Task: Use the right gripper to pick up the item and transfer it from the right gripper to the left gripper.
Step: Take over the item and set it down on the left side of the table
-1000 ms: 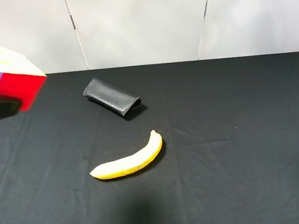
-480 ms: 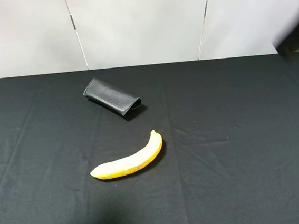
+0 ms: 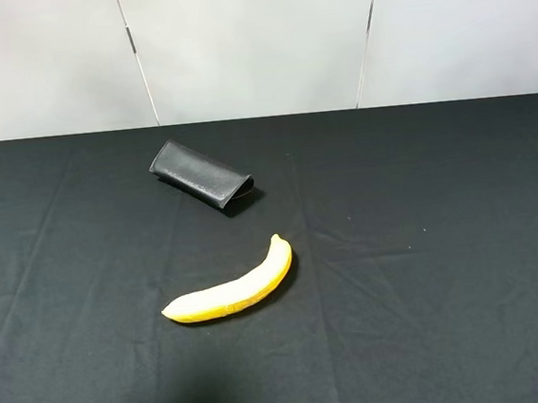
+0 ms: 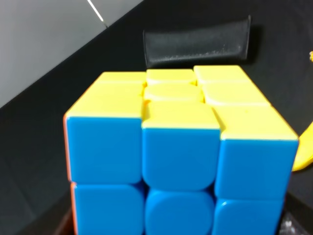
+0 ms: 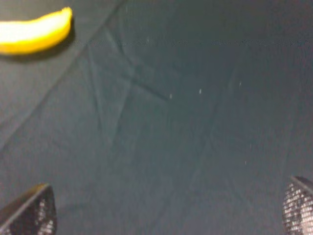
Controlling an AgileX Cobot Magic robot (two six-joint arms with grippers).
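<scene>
Puzzle cube (image 4: 181, 156) snug in the left gripper (image 4: 176, 229)

Fills nearly the whole left wrist view, showing a yellow face, a blue face and a thin orange edge. Up off the black cloth (image 3: 449, 289) and not clear to see in the high view. Clamped tight by the left jaws, with only dark bits of them peeking out beside the lowest blue tiles. Pass from right to left most likely done.

Right gripper (image 5: 164, 210) spread wide, with nothing between its tips. Hangs over bare cloth, well apart from the banana (image 5: 36, 32).

Hard and stiff, so no fear of squashing. Light too, most likely. Smooth, shiny plastic, so a bit slippery. Made of turning layers, so best to squeeze flat on two opposite faces, near the middle tiles. Never on a corner or an edge. Squeeze firmly but not too hard. Could twist or slip out if pinched on just one layer.

Down on the cloth in the high view: banana near the middle, black case (image 3: 202, 175) a little behind it, not touching. Neither needed for this job. Best to leave both alone.
</scene>
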